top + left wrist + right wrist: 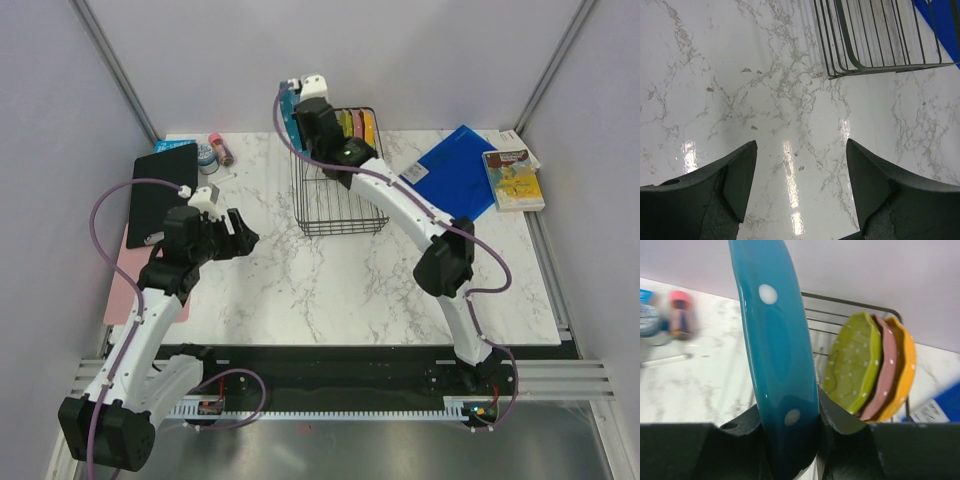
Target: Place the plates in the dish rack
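I've got the teal plate [775, 365] pinched on edge in the right hand [790, 412], one finger closed against each face, and the plate runs up through the middle of the wrist frame. In that view the lime green plate [852, 365], the pink plate [885, 370] and the orange-yellow plate [902, 365] stand on edge to its right. They are packed together inside the dish rack [850, 302], with a gap of bare wire between them and the teal one. The overhead view puts the right hand [305, 105] at upper centre, by the far left corner of the dish rack [340, 215]. There the teal plate [288, 112] is only a thin sliver, and I cannot tell from either view whether its lower edge sits inside the wires. The overhead view alone shows the left hand [240, 235], left of the rack and apart from it. Its own camera shows the left hand [800, 165] open with nothing between the fingers, over bare marble bench [740, 100], and a corner of the rack [875, 45] at upper right.
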You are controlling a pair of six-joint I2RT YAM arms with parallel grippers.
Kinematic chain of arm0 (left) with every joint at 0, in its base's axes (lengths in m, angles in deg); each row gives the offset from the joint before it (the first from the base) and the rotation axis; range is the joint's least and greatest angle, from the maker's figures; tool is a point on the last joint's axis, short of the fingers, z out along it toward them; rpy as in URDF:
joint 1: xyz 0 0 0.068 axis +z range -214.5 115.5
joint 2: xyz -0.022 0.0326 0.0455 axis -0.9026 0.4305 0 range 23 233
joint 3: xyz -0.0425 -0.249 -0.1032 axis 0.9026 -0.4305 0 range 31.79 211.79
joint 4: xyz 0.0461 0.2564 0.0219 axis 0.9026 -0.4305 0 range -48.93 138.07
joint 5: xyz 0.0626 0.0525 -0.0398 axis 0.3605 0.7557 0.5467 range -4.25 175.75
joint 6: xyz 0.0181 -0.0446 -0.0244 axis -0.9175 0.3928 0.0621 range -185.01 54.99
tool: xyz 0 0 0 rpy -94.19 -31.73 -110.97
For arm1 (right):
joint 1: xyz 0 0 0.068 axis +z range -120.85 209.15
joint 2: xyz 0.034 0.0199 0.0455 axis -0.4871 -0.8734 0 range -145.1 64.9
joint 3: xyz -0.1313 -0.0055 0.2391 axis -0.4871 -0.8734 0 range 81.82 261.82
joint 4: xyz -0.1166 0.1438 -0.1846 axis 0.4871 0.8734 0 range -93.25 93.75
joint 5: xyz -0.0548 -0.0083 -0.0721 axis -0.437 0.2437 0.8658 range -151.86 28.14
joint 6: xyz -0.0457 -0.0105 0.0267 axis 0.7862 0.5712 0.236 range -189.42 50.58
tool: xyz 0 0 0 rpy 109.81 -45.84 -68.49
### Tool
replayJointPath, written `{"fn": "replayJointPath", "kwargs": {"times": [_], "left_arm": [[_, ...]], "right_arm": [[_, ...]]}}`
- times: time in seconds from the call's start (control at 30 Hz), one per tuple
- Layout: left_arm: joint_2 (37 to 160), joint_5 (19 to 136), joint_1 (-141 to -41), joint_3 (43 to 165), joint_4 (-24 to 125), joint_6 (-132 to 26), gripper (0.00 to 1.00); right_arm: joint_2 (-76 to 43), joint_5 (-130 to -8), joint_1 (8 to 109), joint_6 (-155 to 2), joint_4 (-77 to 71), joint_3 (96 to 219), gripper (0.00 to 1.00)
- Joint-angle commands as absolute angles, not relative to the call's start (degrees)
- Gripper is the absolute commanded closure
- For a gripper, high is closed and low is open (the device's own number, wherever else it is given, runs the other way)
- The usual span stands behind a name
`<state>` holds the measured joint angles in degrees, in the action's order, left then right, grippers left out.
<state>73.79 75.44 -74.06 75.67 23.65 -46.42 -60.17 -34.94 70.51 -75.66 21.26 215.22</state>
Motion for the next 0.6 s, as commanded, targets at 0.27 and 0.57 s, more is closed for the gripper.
{"fn": "replayJointPath", "kwargs": {"times": [0.27, 0.57], "left_arm": [[71.34, 71.25, -73.2, 73.19, 26.01, -43.57, 0.22], [70.29, 69.75, -72.85, 72.22, 26.28, -42.78, 0.24]], "right_arm": [[-63.94, -1.48, 73.01, -60.65, -4.2, 218.58, 1.0], [-67.98, -1.74, 72.13, -62.21, -1.32, 219.01, 1.0]]}}
